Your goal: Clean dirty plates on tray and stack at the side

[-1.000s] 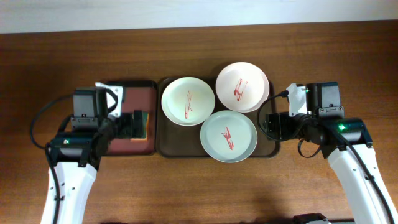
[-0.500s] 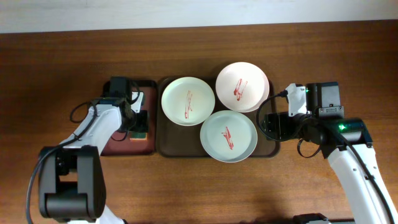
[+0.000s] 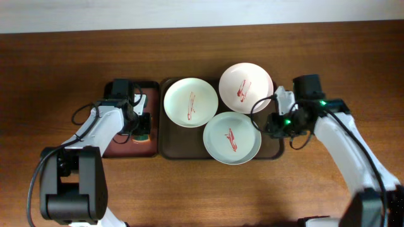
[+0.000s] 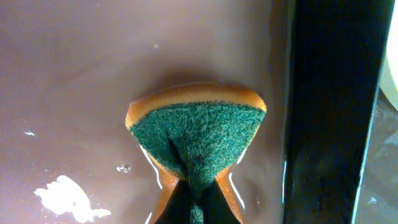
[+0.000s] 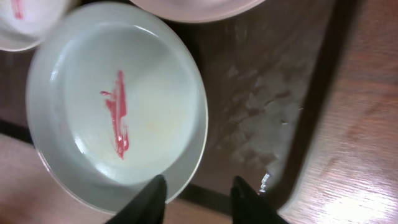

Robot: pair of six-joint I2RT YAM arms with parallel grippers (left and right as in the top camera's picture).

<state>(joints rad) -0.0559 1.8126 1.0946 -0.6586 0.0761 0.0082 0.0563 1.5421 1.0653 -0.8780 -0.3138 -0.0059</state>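
Three plates with red smears lie on the dark brown tray [image 3: 168, 146]: a white one [image 3: 191, 101] at the left, a pinkish-white one [image 3: 246, 87] at the back right, and a mint-green one [image 3: 231, 137] in front. In the right wrist view the mint-green plate [image 5: 118, 106] fills the left. My right gripper [image 5: 200, 199] is open, its fingers straddling that plate's right rim, one over the rim and one over the tray floor [image 5: 261, 112]. My left gripper [image 4: 196, 208] is shut on a green-topped orange sponge [image 4: 196, 134], pinching it into a fold.
The sponge [image 3: 144, 126] sits in a narrower black-rimmed maroon tray [image 3: 120, 144] left of the brown tray, with a wet glossy floor [image 4: 74, 74]. Bare wooden table [image 3: 202, 195] surrounds both trays.
The left gripper went from open to shut, pinching the sponge. The right arm swung in toward the mint-green plate and its jaws narrowed above the rim.
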